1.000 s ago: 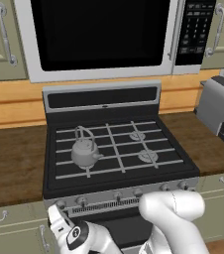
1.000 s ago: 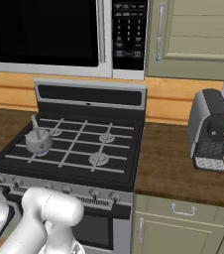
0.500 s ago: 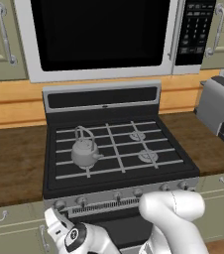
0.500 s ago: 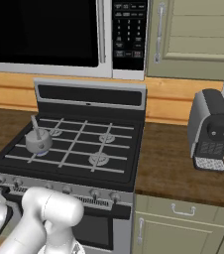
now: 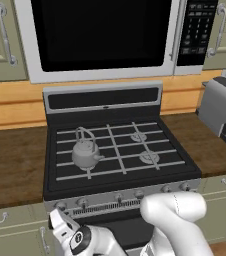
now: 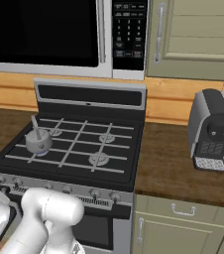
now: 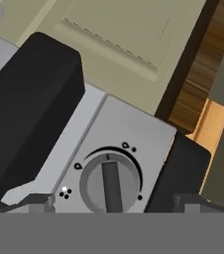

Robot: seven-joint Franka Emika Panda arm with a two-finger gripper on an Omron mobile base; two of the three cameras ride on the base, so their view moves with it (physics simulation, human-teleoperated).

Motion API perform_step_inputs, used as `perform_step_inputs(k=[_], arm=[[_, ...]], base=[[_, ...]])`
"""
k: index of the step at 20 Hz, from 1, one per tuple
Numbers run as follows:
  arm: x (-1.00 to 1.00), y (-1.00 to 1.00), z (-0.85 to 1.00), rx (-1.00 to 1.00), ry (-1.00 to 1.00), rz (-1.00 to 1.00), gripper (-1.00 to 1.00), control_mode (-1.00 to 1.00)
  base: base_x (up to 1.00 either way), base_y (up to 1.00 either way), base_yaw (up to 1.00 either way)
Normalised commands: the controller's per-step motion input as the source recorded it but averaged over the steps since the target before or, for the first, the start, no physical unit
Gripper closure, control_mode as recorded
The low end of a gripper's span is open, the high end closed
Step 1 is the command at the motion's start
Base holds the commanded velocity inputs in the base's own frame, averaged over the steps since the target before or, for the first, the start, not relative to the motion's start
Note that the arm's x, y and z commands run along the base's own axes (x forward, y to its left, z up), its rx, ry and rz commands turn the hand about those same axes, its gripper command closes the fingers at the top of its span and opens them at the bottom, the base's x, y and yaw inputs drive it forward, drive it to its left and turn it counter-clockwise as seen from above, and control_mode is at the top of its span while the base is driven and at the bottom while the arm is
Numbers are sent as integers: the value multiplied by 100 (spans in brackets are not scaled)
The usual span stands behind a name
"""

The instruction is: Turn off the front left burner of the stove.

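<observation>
Grey kettle [image 5: 85, 153] sits on the front left burner [image 5: 80, 162] of the stove [image 5: 115, 150]. Near the front strip's left end, the end effector [image 7: 111, 198] hovers at a round knob [image 7: 110, 184], fingers apart on either side, not touching. Coffee machine [image 6: 211, 130] stands far right on the desk [image 6: 173, 163].

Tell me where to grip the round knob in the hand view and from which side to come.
Grip the raised bar across the grey knob, one finger on each long side. Come straight on at the silver panel. The gripper is already lined up, fingertips either side, apparently not yet touching.
</observation>
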Motion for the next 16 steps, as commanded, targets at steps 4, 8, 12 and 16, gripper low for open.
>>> perform_step_inputs(k=[4,8,12,16], arm=[[39,23,1,-1,1,0,-100,-100],[32,36,0,-2,1,-1,-100,-100],[1,4,5,-1,-3,0,-100,-100],[0,0,13,-1,-2,0,-100,-100]], base=[[0,0,0],[0,0,0],[0,0,0],[0,0,0]])
